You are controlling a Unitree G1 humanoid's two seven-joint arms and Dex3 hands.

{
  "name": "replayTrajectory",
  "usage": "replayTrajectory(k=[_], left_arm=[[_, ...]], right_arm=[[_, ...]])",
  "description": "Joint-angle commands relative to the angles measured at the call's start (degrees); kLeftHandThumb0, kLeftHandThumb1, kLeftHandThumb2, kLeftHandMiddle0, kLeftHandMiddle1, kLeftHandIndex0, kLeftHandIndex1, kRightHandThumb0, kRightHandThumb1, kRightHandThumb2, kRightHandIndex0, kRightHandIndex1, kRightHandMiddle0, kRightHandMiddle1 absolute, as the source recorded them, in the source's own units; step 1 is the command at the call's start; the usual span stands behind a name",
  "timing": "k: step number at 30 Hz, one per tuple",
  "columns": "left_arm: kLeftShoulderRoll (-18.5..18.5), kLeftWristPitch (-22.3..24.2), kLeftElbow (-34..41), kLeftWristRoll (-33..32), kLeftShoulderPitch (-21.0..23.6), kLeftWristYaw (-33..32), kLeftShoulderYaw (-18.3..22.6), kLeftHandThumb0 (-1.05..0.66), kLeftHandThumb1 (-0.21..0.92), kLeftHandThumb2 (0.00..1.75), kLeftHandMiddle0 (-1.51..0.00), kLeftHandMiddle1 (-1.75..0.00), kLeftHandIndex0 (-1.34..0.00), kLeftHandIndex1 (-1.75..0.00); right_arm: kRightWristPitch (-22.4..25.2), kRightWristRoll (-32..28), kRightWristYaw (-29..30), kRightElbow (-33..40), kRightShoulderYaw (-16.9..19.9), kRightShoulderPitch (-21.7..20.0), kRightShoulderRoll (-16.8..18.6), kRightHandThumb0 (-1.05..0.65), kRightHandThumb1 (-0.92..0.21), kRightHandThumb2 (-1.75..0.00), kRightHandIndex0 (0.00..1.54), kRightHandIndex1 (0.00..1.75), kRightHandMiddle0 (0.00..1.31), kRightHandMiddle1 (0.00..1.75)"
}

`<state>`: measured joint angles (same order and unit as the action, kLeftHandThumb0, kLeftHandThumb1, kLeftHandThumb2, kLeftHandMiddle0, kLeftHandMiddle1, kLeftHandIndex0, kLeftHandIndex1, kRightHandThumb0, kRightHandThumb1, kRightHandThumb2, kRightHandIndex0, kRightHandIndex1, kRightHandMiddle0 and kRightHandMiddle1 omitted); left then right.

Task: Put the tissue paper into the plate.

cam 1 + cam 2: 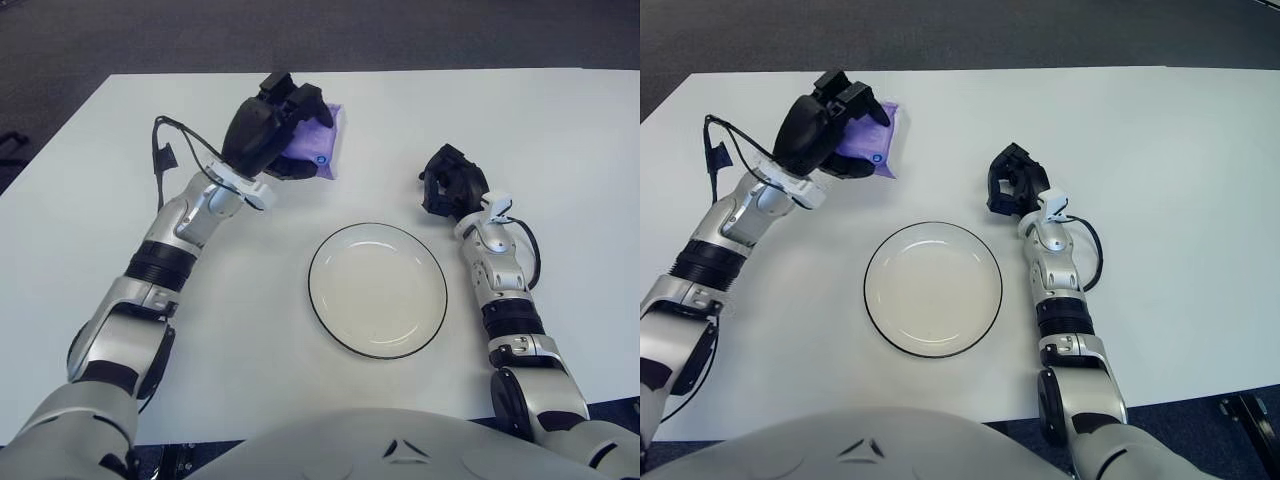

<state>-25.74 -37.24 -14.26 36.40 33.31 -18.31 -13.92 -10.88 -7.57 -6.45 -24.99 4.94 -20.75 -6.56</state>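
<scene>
The left hand (pixel 268 132) has its three dark fingers curled round the tissue paper (pixel 322 150), a small purple pack with a pale blue dot on its near face, and appears to hold it clear of the table (pixel 560 140); the pack sticks out on the plate side of the fingers, tilted, with most of its far half hidden under the palm. That grasp looks like the first part of the job done: the pack is taken up, but it is not yet over its goal. The plate (pixel 325 255), white with a thin dark rim, lies toward the robot and to the right of this hand, near but plainly apart from it, and nothing is in it. What is left, as I judge it, is to carry the pack inward and across until it hangs above the plate's middle, lower it, and let the fingers go. The right hand (pixel 451 183) shows just beyond the plate's right rim, on the side away from the working hand, its dark fingers drawn in on nothing, taking no part. Outward from both hands the table is a plain white surface, bare apart from the plate and the arms' loose black cables. Beyond its far edge the floor (pixel 330 35) is dark grey carpet.
</scene>
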Motion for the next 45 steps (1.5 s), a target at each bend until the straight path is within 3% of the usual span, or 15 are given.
replayTrajectory(k=[1, 13, 22, 23, 25, 28, 35, 39, 45], left_arm=[[1.0, 0.31, 5.41, -1.23, -1.87, 1.24, 1.33, 0.45, 0.35, 1.27, -0.57, -1.75, -0.7, -1.75], [1.75, -0.54, 11.91, -7.93, -2.8, 9.32, 1.7, 0.46, 0.33, 1.3, -0.6, -1.75, -0.7, -1.75], [3.46, 4.96, 23.57, -13.17, -6.39, 20.21, -1.15, 0.47, 0.31, 1.33, -0.61, -1.75, -0.72, -1.75], [3.7, 5.56, 24.75, -14.2, -6.88, 21.47, -1.59, 0.3, 0.26, 1.37, -0.64, -1.73, -0.64, -1.75], [3.87, 5.31, 25.25, -16.38, -7.27, 23.01, -1.59, 0.15, 0.23, 1.42, -0.67, -1.72, -0.58, -1.75], [4.54, 7.36, 27.47, -21.5, -9.25, 27.13, -2.9, 0.05, 0.16, 1.49, -0.7, -1.73, -0.57, -1.73], [5.69, 10.9, 30.34, -26.85, -11.85, 32.95, -4.55, 0.0, 0.1, 1.55, -0.75, -1.75, -0.6, -1.68], [3.92, 10.22, 27.89, -29.41, -11.55, 37.0, -3.64, 0.0, 0.1, 1.56, -0.76, -1.75, -0.59, -1.69], [2.73, 12.23, 30.04, -30.63, -11.12, 41.87, -3.95, 0.0, 0.12, 1.55, -0.75, -1.75, -0.54, -1.73]], right_arm=[[-0.2, -0.16, 0.14, -6.07, -0.67, 9.19, 4.4, -0.46, -0.38, -1.23, 0.99, 1.75, 0.56, 1.75], [0.33, -0.13, 0.06, -6.44, -0.6, 8.77, 4.11, -0.46, -0.38, -1.24, 0.98, 1.75, 0.56, 1.75], [0.12, -0.08, -0.06, -8.34, -0.33, 7.67, 3.88, -0.46, -0.38, -1.23, 0.97, 1.75, 0.56, 1.75], [0.14, -0.03, -0.06, -8.72, -0.31, 7.43, 3.82, -0.46, -0.38, -1.23, 0.96, 1.75, 0.56, 1.75], [0.3, 0.24, 0.16, -8.82, -0.43, 7.36, 3.74, -0.46, -0.39, -1.22, 0.95, 1.75, 0.55, 1.75], [0.82, 0.8, 0.8, -8.57, -0.72, 7.24, 3.62, -0.45, -0.41, -1.2, 0.94, 1.75, 0.54, 1.75], [3.43, 1.0, 1.65, -3.89, -1.67, 8.54, 4.08, -0.44, -0.43, -1.17, 0.93, 1.75, 0.52, 1.75], [4.33, 0.83, 2.23, -2.15, -1.91, 9.03, 4.47, -0.44, -0.43, -1.17, 0.93, 1.75, 0.52, 1.75], [6.67, 1.21, 3.31, 1.35, -2.77, 9.97, 4.53, -0.44, -0.43, -1.17, 0.94, 1.75, 0.52, 1.75]])
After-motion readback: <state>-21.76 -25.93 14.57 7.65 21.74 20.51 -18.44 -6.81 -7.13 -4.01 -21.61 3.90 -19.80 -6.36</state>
